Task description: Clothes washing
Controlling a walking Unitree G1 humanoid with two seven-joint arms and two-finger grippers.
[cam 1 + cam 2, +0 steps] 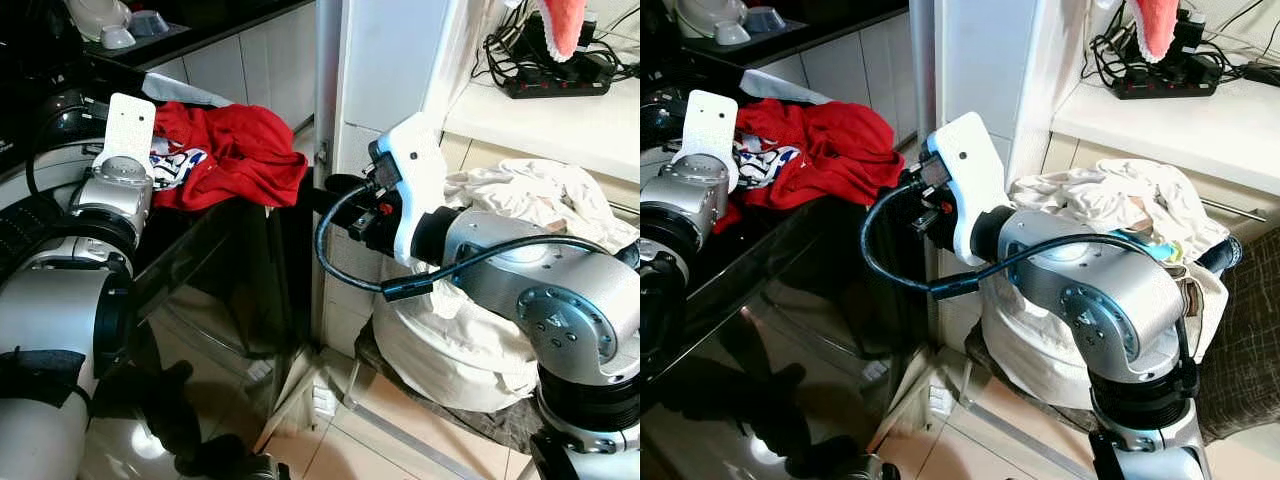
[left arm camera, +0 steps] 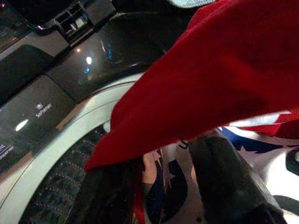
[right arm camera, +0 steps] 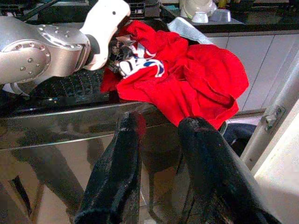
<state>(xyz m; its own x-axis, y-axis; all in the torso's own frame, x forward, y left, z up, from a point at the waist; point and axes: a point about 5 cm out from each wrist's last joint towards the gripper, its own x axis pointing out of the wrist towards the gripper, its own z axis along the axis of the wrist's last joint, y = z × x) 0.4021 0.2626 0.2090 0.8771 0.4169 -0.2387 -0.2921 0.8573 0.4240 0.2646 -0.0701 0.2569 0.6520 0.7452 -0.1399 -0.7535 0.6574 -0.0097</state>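
Red garment (image 1: 236,152) with white-and-blue print draped over rim of black top-load washing machine (image 1: 200,270), part hanging over front edge. Left gripper (image 2: 166,184) buried in printed part of garment, fingers (image 2: 224,182) spread around cloth; actual pinch cannot be told. Right gripper (image 3: 161,163) near machine's front corner, just below hanging cloth, fingers apart, holding nothing. White laundry (image 1: 1110,200) heaped in basket (image 1: 1040,350) alongside.
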